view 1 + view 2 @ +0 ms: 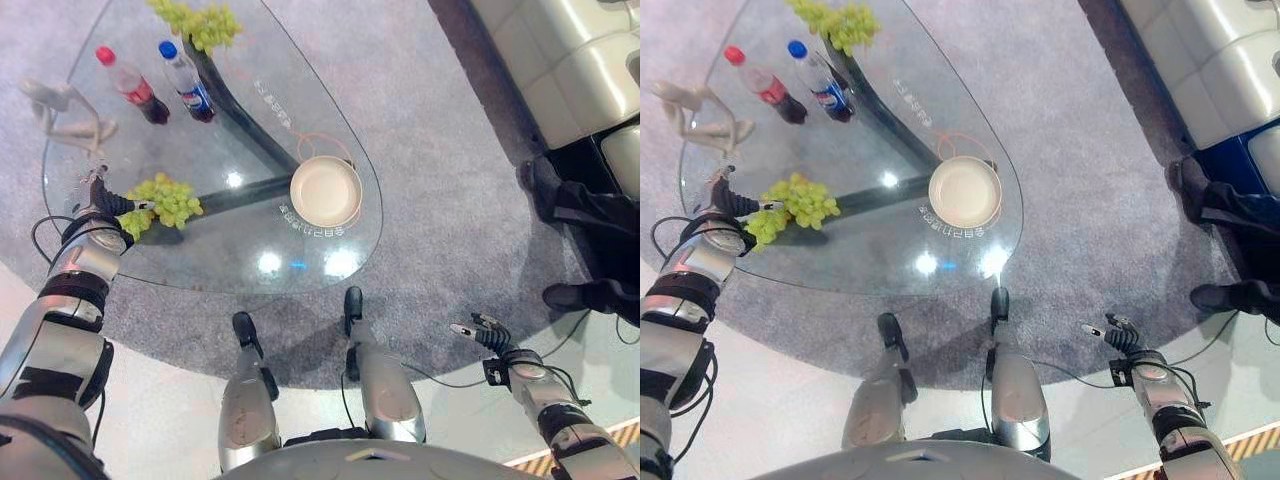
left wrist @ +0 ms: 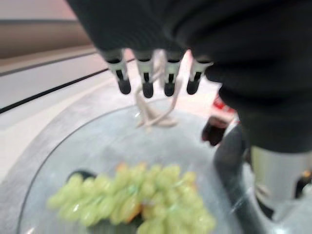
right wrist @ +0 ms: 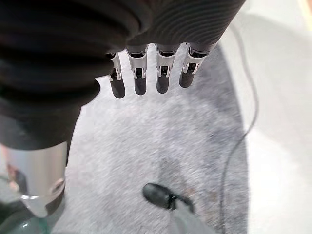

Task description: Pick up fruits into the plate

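A bunch of green grapes [image 1: 165, 203] lies on the glass table [image 1: 250, 255] near its left edge. My left hand [image 1: 108, 200] is right beside it at the table's rim, fingers [image 2: 146, 80] straight and open above the grapes [image 2: 136, 200], holding nothing. A second bunch of green grapes [image 1: 198, 22] rests at the table's far end. The cream plate [image 1: 326, 191] stands bare near the right edge. My right hand [image 1: 482, 333] hangs open low on the right, over the grey carpet, well away from the table.
Two bottles, one red-capped [image 1: 132, 86] and one blue-capped [image 1: 186, 82], stand on the table's far left beside a white figurine [image 1: 68, 112]. A person's dark legs and shoes [image 1: 570, 215] are at the right, before a pale sofa [image 1: 570, 60].
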Controlling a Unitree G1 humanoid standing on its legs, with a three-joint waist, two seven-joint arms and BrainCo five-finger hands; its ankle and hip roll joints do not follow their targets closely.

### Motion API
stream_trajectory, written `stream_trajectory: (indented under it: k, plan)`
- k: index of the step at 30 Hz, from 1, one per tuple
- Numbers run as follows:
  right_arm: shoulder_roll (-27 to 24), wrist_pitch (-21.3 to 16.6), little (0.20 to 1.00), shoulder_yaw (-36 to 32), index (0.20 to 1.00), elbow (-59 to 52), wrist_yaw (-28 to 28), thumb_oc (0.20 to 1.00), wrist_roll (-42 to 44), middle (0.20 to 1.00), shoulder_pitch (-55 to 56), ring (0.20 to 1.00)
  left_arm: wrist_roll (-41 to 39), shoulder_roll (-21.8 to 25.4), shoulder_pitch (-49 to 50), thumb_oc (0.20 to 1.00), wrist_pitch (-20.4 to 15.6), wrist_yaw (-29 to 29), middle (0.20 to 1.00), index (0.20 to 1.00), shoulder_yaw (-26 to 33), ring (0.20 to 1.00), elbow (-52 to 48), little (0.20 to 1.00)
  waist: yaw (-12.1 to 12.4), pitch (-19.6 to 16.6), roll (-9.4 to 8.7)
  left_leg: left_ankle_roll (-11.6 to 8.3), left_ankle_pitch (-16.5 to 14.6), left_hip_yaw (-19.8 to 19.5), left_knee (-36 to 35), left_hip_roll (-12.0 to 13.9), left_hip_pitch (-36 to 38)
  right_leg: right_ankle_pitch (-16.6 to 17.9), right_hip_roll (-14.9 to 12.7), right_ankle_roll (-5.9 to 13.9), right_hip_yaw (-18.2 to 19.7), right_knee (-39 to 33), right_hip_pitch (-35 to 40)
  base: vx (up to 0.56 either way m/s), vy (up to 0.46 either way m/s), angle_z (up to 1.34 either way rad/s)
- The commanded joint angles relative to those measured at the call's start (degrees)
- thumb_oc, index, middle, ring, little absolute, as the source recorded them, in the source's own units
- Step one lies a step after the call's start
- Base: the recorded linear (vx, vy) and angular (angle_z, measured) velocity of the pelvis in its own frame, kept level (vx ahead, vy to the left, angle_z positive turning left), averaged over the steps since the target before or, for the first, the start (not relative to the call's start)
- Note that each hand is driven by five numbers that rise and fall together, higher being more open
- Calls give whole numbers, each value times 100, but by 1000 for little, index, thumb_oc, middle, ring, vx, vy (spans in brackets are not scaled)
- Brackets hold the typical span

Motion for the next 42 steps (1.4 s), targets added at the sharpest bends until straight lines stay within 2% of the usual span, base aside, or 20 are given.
stream_trajectory:
  k: [1,4,10,19,27,28,31,35,42]
  plan:
    - [-177,-181,1000,-1,1000,200,-196,1000,242,1000,-177,1000,18,292,-500,1000,13,94,1000,1000,-153,1000,465,1000,-60,84,-125,206,-820,8,1111,-183,-814,-829,170,-6,-1,1019,-504,0,0,0]
    - [-265,-165,1000,-79,1000,281,-305,1000,256,1000,-230,1000,148,333,-682,1000,91,22,1000,1000,-312,1000,640,1000,-91,231,-150,223,-864,-14,1245,-206,-991,-853,202,-26,2,1179,-719,-9,25,-2]
    - [-337,-380,1000,-221,1000,477,-461,1000,340,1000,-255,1000,354,311,-809,1000,187,62,1000,1000,-518,1000,877,1000,-149,232,-156,246,-858,-18,1376,-270,-1476,-856,210,-57,-35,1390,-1268,-3,17,0]
    - [-455,-517,1000,-226,1000,241,-544,1000,359,1000,-269,1000,492,347,-888,1000,196,523,1000,1000,-569,1000,1046,1000,-252,232,-138,236,-856,-16,1596,-338,-2118,-787,182,-80,-5,1560,-1935,1,38,-1]
    - [-525,-705,1000,-213,1000,212,-647,1000,406,1000,-247,1000,714,472,-1181,1000,594,992,1000,1000,-669,1000,1108,1000,-321,232,-102,217,-838,-15,1731,-360,-2630,-729,176,-98,10,1641,-2437,0,23,-1]
    - [-494,-765,1000,-204,1000,200,-674,1000,390,1000,-195,1000,720,508,-1220,1000,702,1277,1000,1000,-632,1000,1085,1000,-322,232,-101,215,-835,-25,1752,-370,-2722,-726,174,-101,10,1665,-2525,0,0,0]
    - [-446,-840,1000,-186,1000,242,-670,1000,391,1000,-155,1000,665,550,-1285,1000,724,1748,1000,1000,-550,1000,1075,1000,-311,232,-108,216,-836,-52,1777,-380,-2815,-729,171,-105,-1,1690,-2599,0,0,0]
    - [-262,-1030,1000,-86,1000,295,-715,1000,377,1000,-38,1000,600,636,-1368,1000,547,2561,1000,1000,-274,1000,843,1000,-269,232,-108,212,-837,-132,1785,-425,-2963,-723,175,-109,-3,1708,-2735,4,-6,1]
    - [-171,-1014,1000,-6,1000,212,-838,1000,418,1000,-28,1000,664,604,-1404,1000,459,3044,1000,1000,-131,1000,537,1000,-212,232,-93,200,-830,-201,1808,-450,-3152,-745,170,-121,-47,1790,-2906,9,-16,6]
